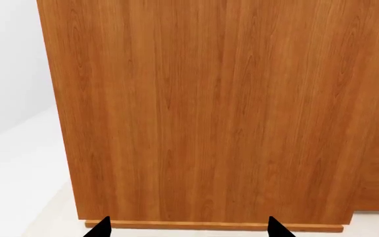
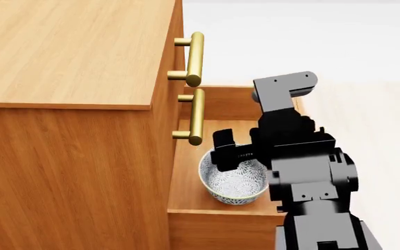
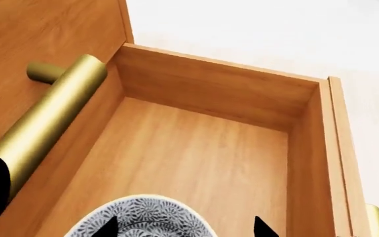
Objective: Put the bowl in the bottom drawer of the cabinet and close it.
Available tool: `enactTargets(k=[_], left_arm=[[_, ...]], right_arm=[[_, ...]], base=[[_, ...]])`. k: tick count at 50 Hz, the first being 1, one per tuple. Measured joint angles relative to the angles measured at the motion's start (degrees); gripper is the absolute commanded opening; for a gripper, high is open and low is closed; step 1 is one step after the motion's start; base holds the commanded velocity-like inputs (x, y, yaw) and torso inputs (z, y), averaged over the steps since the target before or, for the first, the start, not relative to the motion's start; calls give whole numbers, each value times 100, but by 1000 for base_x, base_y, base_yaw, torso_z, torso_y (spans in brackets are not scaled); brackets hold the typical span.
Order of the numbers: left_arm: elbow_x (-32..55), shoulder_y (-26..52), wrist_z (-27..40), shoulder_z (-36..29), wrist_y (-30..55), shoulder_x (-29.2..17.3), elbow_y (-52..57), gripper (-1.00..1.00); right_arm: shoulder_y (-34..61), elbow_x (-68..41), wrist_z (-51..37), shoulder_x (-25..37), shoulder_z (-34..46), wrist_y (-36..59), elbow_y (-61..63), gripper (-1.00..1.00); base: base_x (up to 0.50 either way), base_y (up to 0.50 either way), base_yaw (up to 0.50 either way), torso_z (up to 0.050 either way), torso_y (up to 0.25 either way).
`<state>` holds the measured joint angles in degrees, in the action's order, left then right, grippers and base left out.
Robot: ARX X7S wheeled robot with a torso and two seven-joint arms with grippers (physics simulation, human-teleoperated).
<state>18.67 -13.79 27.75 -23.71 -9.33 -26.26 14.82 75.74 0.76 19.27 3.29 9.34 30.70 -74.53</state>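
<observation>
Your right tool (image 2: 229, 151) is reaching down into the open bottom drawer (image 2: 186, 172) of the cabinet (image 2: 68, 78), sitting at the bowl's (image 2: 235, 182) rim; you cannot tell whether its tips are gripping that rim or standing free of it. The bowl is sitting upright inside the drawer, near its front wall and below the middle handle (image 2: 196, 117). Your left tool (image 1: 188, 229) is facing the cabinet's plain side, its two tips standing wide apart and holding nothing.
</observation>
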Motion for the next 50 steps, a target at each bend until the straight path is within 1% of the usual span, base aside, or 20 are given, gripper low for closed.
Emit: enactTargets(k=[4,10,29,37,50], left_arm=[[-5,0,3,-4,-10,0,-6,100],[4,-8,9,-5,-23,-5,6,100],[5,10,3,-11,-96,-1,-60,100],[2,11,19,-14,-95,-5,-56,100],[12,12,27,-30,-90,-16,-44,100]], right_arm=[[-51,20,28,38,47,95,303,100],[-223,40,69,142,95,467,1097,100],[-954,3,182,601,59,1853,4259,100],[-1224,5,51,792,-161,2296,5396,100],[-1714,83,-327,1079,-711,2648,6772,100]], base=[[0,0,0,0,0],[0,0,0,0,0],[0,0,0,0,0],[0,0,0,0,0],[0,0,0,0,0]])
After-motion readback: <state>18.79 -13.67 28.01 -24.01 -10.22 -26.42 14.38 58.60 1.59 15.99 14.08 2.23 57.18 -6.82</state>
